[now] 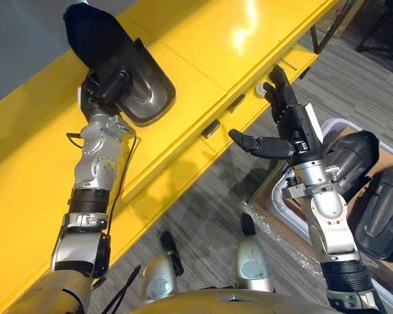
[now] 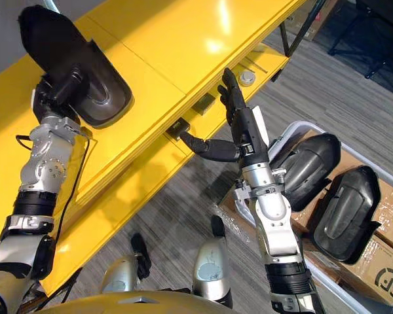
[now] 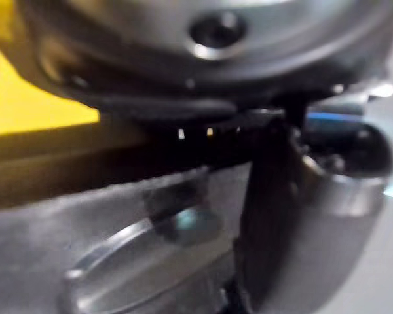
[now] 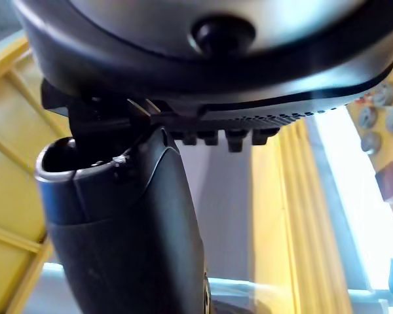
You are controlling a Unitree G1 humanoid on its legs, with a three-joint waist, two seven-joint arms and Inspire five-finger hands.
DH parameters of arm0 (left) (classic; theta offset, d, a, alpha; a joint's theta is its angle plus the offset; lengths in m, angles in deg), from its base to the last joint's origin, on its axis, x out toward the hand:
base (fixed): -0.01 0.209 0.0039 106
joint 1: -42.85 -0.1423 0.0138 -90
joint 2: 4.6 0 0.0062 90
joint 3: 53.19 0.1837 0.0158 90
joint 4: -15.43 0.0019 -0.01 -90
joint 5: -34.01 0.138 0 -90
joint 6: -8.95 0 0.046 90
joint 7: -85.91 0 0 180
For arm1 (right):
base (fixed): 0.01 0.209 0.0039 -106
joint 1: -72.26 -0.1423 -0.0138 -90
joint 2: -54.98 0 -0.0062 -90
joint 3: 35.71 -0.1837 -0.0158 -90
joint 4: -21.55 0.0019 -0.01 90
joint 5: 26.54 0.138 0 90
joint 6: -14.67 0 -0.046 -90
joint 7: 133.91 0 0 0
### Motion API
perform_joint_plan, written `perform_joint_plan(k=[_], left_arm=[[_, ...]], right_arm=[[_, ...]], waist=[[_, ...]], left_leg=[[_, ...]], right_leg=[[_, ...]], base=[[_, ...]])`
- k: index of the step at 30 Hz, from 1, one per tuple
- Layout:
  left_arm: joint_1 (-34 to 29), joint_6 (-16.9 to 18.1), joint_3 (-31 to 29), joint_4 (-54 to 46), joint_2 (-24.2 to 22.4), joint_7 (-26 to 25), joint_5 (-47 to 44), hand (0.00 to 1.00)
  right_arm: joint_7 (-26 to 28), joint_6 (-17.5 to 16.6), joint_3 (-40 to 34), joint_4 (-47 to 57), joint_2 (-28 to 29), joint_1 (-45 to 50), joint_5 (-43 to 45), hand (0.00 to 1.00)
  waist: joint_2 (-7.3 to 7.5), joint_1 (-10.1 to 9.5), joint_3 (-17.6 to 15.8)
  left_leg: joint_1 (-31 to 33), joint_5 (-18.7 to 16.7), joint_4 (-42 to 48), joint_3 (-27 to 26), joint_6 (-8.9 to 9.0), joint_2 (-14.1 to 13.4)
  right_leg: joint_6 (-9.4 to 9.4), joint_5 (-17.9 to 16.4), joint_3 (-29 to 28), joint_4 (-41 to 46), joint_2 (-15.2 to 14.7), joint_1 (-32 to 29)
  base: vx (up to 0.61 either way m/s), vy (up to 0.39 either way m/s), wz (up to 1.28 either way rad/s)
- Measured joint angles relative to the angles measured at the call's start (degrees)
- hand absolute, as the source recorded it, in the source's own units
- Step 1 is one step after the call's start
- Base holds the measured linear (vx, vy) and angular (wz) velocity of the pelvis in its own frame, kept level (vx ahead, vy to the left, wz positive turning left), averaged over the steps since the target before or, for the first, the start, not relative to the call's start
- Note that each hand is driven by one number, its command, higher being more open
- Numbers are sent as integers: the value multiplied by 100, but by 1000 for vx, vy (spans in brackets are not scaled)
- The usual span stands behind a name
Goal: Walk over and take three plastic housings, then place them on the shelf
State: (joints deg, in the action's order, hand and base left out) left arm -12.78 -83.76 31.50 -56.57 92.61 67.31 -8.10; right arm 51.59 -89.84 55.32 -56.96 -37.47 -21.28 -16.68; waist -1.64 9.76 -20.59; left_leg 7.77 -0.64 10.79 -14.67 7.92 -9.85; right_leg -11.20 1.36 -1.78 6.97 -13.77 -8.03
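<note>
The shelf (image 1: 203, 39) is glossy yellow. The housing (image 1: 147, 91) at the left hand (image 1: 105, 85) is dark grey with a black far end. The two housings (image 2: 311, 167) in the pale grey bin (image 1: 334, 122) are black. The box (image 2: 386, 219) is brown; the floor (image 1: 203, 216) is streaked grey.

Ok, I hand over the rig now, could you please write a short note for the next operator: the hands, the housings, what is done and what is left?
Left hand: fingers opening on one dark housing at the top of the yellow shelf; I cannot tell if it rests there fully.
Right hand: open, fingers straight, holding nothing, raised beside the shelf edge.
Two more housings lie in the tub on the robot's right.
Done: one housing fetched and brought to the shelf.
Left: finish releasing it, then probably fetch the two from the tub and place them.
</note>
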Motion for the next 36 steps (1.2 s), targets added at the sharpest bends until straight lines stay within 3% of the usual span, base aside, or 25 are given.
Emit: perform_joint_plan(k=[7,20,25,28,32,36], left_arm=[[95,-6,2,-56,54,15,227,100],[120,-13,128,-143,114,-327,134,100],[155,-313,215,-267,50,-662,1015,100],[208,-717,242,-158,137,-1231,1919,100],[261,-1017,204,186,649,-1563,2312,100],[437,-1123,64,580,750,-1649,2172,100]], right_arm=[[-214,58,119,1,-178,-79,10,100],[-444,62,271,8,-136,-48,15,100],[-531,62,422,82,-136,74,15,100],[-628,61,474,82,-137,160,72,100],[-652,61,503,96,-139,401,238,100],[-596,61,632,134,-139,486,260,100]], waist=[[-4,-13,-219],[-37,-8,-295],[-41,-4,-292],[-47,5,-288],[-54,5,-283],[-66,10,-276]], left_leg=[[50,-49,118,5,2,-26],[146,-88,222,98,0,-65],[131,-86,205,117,0,-66],[39,-83,162,107,5,-66],[-58,-16,-3,66,21,-61],[-123,-6,-52,13,33,-67]], right_leg=[[-1,-2,-2,9,9,6],[-17,2,60,5,35,4],[-20,3,89,2,37,32],[-23,0,89,-22,41,107],[-23,0,72,-36,55,114],[-22,0,14,-40,68,114]], base=[[-15,0,0],[-1,-1,1],[2,-2,2],[0,-1,-1],[-2,-4,-2],[2,-8,-7]])
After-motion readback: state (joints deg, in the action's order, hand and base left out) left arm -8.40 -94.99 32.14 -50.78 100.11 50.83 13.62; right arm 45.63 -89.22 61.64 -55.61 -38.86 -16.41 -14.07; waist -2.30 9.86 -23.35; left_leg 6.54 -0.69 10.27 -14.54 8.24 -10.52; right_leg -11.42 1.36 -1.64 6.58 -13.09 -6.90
